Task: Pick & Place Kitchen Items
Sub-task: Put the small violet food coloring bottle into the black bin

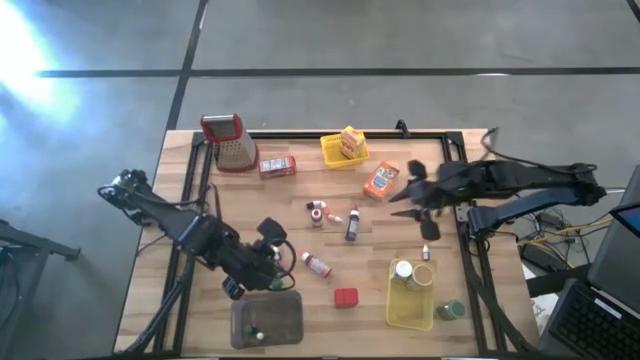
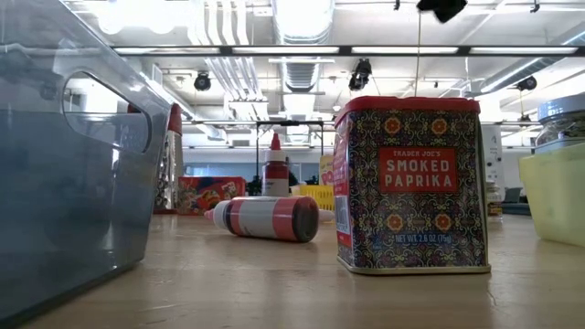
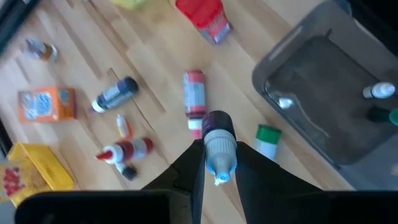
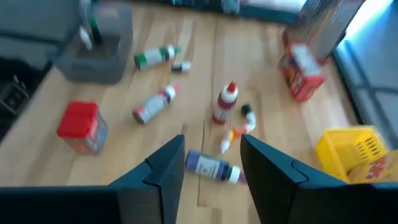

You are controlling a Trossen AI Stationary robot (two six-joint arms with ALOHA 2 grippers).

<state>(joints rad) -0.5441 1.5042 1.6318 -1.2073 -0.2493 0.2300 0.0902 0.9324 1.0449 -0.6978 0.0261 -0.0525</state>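
My left gripper (image 1: 268,262) hangs just beyond the far edge of the grey tray (image 1: 267,320), shut on a small bottle (image 3: 218,146) with a blue tip and a dark end. Raised over the table's right half, my right gripper (image 4: 211,163) is open and holds nothing. Below it a dark purple bottle (image 4: 211,167) lies on its side on the wood. Loose kitchen items lie mid-table: a red-and-white bottle (image 1: 318,264), a red paprika tin (image 1: 346,297) standing upright, a dark bottle (image 1: 352,225), an orange box (image 1: 381,181) and a green-capped bottle (image 3: 267,140) beside the tray. My left gripper pinches the small bottle's grey body (image 3: 219,152) between its two fingers (image 3: 189,167). They slant down from the far left side and lie along the bottle, whose blue tip points back toward the wrist. The bottle is lifted clear of the table.
The tray holds small bottles (image 3: 379,92). A metal grater (image 1: 228,140) and a red box (image 1: 277,166) stand at the far left. One yellow basket (image 1: 343,150) sits at the far edge, another (image 1: 410,293) with jars at the near right. Dark rails frame the table.
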